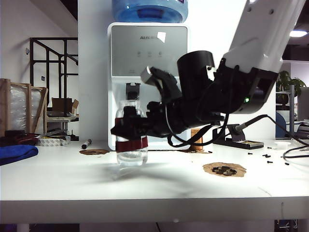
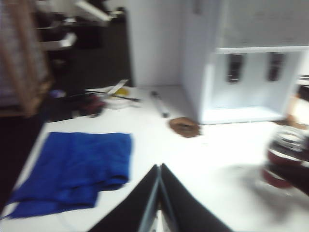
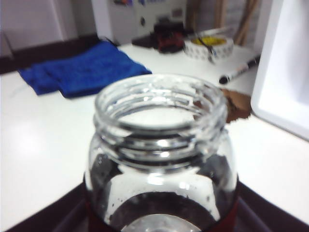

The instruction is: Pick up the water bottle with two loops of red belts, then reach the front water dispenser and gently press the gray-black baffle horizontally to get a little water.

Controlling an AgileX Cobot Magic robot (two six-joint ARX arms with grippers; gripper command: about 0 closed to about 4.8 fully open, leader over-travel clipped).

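Right gripper [image 1: 129,129] fingers pinching water bottle [image 3: 161,154] above table [image 1: 159,181], left gripper [image 2: 160,193] fingers pressed together.

a broad white table top [image 1: 58,186] fills the foreground, glossy enough to catch pale reflections of the light overhead. behind it rises a plain white wall panel [image 1: 94,72]. to the left stands a black metal stair-like frame [image 1: 50,67], with a wooden crate wrapped in clear plastic film [image 1: 21,108] in front of it and an open brown cardboard box [image 1: 63,105] further back. at the far right a green leafy potted plant [image 1: 288,87] sits under a bright oval ceiling lamp [image 1: 298,33]. the rear of the room is dim and dark against the lit table.
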